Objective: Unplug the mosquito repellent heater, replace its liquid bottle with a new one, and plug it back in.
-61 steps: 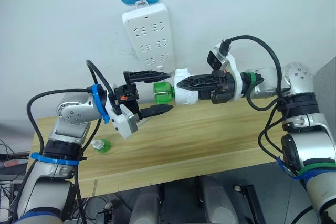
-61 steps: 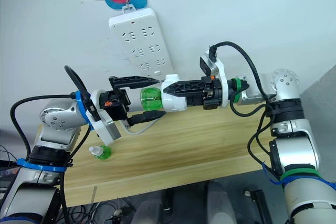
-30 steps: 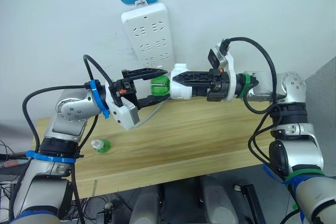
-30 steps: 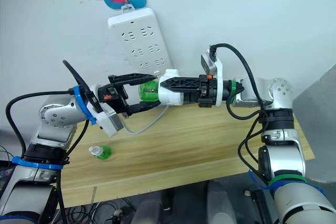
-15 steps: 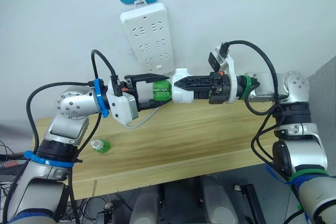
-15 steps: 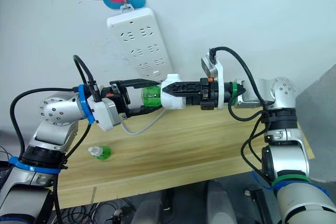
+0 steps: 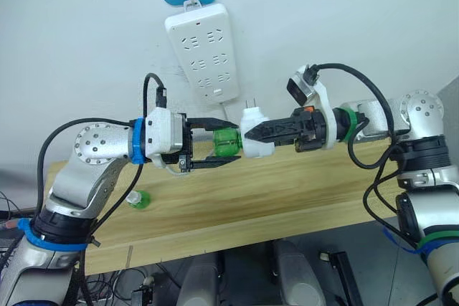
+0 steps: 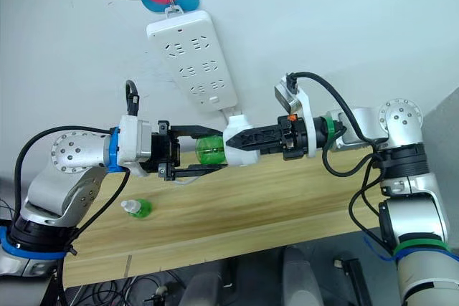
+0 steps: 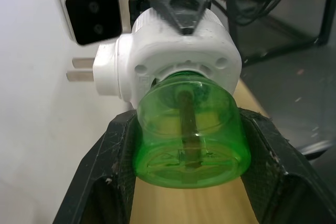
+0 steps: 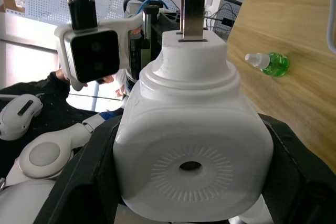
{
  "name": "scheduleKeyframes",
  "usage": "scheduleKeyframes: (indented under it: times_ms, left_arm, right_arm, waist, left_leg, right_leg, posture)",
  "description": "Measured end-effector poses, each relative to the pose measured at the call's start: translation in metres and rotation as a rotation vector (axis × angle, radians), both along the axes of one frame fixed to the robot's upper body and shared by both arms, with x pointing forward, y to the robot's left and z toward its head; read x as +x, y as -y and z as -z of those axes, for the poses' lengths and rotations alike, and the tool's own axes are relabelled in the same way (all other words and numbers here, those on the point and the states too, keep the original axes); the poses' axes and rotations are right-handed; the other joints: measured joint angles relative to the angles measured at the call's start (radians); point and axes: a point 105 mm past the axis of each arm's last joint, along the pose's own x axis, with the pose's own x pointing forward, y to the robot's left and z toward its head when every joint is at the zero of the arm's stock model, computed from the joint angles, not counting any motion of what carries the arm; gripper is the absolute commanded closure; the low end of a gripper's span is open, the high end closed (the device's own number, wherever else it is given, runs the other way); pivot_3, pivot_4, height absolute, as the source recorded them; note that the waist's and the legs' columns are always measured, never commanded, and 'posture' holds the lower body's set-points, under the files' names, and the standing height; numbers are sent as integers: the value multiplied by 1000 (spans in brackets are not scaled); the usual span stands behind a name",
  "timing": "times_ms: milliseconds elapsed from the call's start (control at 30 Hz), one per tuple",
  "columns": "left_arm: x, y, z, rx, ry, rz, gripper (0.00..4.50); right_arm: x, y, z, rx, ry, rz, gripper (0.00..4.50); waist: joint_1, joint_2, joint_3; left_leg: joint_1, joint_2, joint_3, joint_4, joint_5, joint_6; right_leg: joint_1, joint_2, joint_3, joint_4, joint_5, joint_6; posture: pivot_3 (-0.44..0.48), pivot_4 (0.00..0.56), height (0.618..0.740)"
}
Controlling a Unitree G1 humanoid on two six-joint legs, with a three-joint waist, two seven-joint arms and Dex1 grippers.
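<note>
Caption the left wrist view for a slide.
Left gripper grips the green bottle screwed into the white heater.

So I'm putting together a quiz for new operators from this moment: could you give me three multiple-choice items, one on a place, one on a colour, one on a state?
1. Where does the spare bottle lie?
A. on the wooden table
B. in the power strip
C. in the right gripper

2. What colour is the bottle fitted in the mosquito repellent heater?
A. blue
B. green
C. red

3. What state is the heater in?
A. plugged into the strip
B. lying on the table
C. unplugged, held in the air

Answers: 1 A, it rests on the wood near the left arm. 2 B, the fitted bottle is clear green. 3 C, its prongs are bare and the right gripper clamps it, with the left gripper around the bottle.
</note>
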Motion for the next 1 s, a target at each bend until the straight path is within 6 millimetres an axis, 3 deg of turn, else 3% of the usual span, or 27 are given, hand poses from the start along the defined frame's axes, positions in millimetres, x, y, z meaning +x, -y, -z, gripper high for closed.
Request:
scheduleKeyframes:
  times_ms: [433, 1000]
  left_arm:
    - [-16, 0, -2, -78, -469, 8, 2223]
    - [-30, -2, -6, -154, -898, 24, 2223]
  right_arm:
    - [-15, -1, -6, -30, 116, -25, 1492]
    - [-26, -3, -9, -20, 167, -63, 1492]
  waist:
    - [0, -1, 1]
    - [1, -1, 2]
  left_leg:
    - [0, 0, 0, 0, 0, 0]
    - [0, 0, 0, 1, 0, 0]
  right_leg:
    - [0, 0, 0, 0, 0, 0]
    - [0, -1, 0, 0, 0, 0]
  posture:
    - [-117, 329, 734]
    - [-122, 333, 734]
